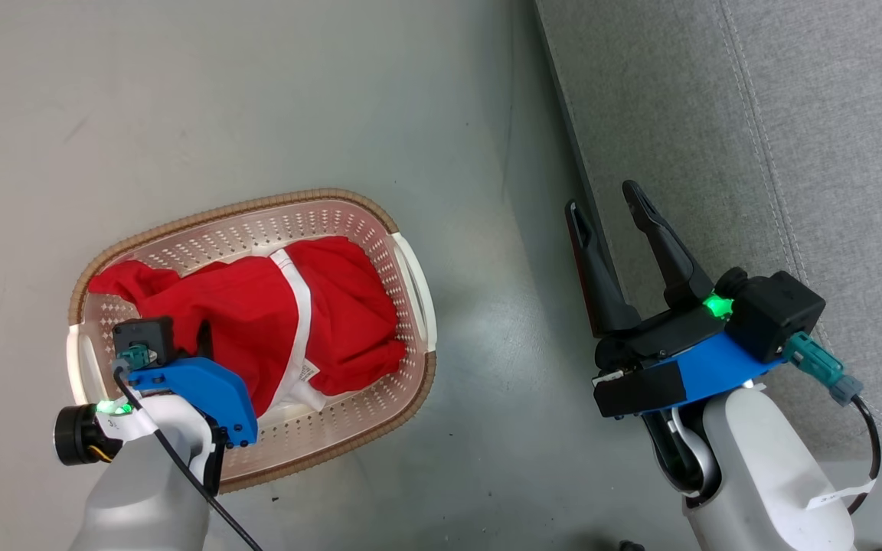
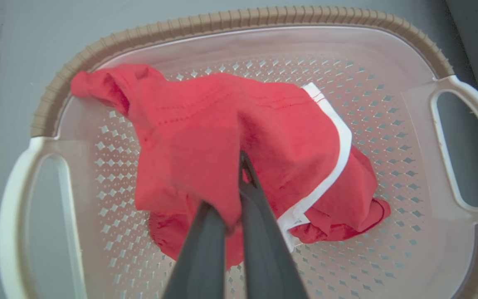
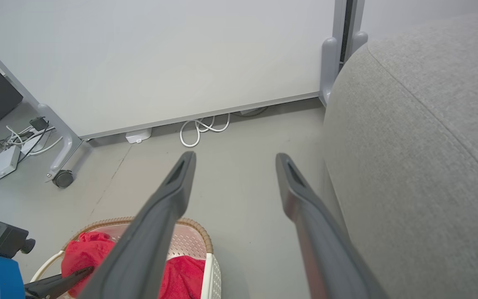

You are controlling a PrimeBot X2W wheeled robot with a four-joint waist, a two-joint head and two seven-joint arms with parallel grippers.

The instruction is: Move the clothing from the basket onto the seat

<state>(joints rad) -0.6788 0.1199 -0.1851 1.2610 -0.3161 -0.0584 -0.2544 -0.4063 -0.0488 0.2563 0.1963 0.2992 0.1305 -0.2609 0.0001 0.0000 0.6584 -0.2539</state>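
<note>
At the near left, the left hand (image 2: 230, 187) is seen closed narrowly on a fold of the red clothing (image 1: 257, 314), the fabric being pinched between its two dark fingers. The clothing is bunched inside the perforated laundry basket (image 1: 257, 203), with white trim running across the heap. The basket is set on the grey floor (image 1: 181, 92). To the right, the right hand (image 1: 602, 197) is held wide open beside the left edge of the light grey seat (image 1: 793, 153), well apart from the basket. Farther off, white cables (image 3: 203, 128) are seen coiled on the floor at the foot of a pale wall panel (image 3: 160, 54).
</note>
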